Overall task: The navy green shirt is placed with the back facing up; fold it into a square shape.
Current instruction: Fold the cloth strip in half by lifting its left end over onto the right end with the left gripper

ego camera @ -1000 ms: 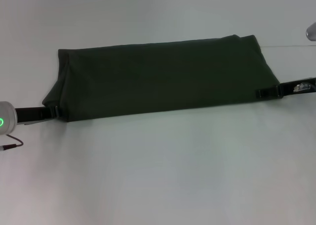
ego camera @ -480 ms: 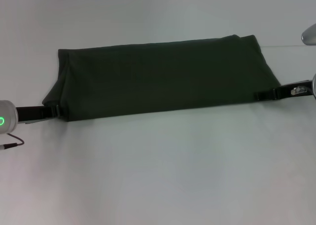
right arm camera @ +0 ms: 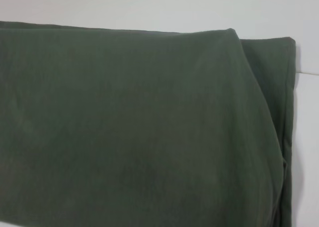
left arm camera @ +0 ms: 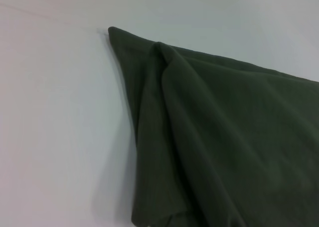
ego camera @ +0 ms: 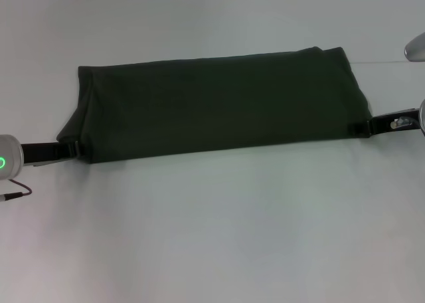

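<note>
A plain, pale grey-white table [ego camera: 212,236] forms the background of the head view, matte and unmarked from the 6 o'clock edge up to 12 o'clock. Toward 2 o'clock a thin straight seam line [ego camera: 388,62] runs across the surface to the edge of view. The light is soft and even, leaving only a faint shadow on the surface around 7 o'clock.

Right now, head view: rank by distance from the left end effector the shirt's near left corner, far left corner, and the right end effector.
1. Shirt's near left corner, beside the left end effector.
2. Shirt's far left corner, farther back.
3. Right end effector, at the shirt's right end.
</note>
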Motion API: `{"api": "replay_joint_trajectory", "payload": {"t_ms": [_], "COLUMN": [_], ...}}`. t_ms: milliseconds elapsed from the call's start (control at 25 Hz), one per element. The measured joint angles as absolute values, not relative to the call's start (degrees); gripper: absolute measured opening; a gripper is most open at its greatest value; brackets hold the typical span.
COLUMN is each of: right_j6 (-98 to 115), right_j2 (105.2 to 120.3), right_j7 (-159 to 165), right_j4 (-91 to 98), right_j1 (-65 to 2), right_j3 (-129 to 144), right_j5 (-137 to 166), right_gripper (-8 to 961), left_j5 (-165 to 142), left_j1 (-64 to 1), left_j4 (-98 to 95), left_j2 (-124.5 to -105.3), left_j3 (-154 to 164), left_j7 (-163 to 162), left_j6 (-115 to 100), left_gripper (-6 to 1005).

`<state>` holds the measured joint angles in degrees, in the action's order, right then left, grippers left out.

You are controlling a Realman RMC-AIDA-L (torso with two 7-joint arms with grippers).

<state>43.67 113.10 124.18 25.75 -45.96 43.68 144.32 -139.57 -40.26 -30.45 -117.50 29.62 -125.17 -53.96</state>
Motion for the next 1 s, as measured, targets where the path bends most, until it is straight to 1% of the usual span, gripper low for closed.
{"api": "replay_joint_trajectory", "payload": {"t_ms": [400, 600, 840, 920, 1000], "right_j6": [43.7, 43.9, 45.2, 45.3, 45.3], "right_j2": [112.98, 112.87, 112.07, 112.05, 112.05], "right_j7": [124.5, 124.6, 124.5, 124.6, 124.7], "right_j4": [25.9, 25.9, 25.6, 25.7, 25.7], "right_j1": [-45.5, -45.5, -45.4, -45.3, -45.3], "right_j3": [43.7, 43.7, 43.3, 43.2, 43.2], "right_j5": [144.2, 144.3, 144.4, 144.4, 144.5], "right_gripper": [514, 382, 383, 235, 164], "left_j5": [-139.6, -139.6, -139.6, -139.6, -139.6], "left_j1": [-40.3, -40.3, -40.3, -40.3, -40.3], "left_j4": [-30.5, -30.5, -30.5, -30.5, -30.5], "left_j2": [-117.51, -117.51, -117.51, -117.51, -117.51], "left_j3": [29.6, 29.6, 29.6, 29.6, 29.6], "left_j7": [-125.2, -125.2, -125.2, -125.2, -125.2], "left_j6": [-54.0, -54.0, -54.0, -54.0, -54.1], "left_gripper": [14, 21, 31, 34, 37]}}
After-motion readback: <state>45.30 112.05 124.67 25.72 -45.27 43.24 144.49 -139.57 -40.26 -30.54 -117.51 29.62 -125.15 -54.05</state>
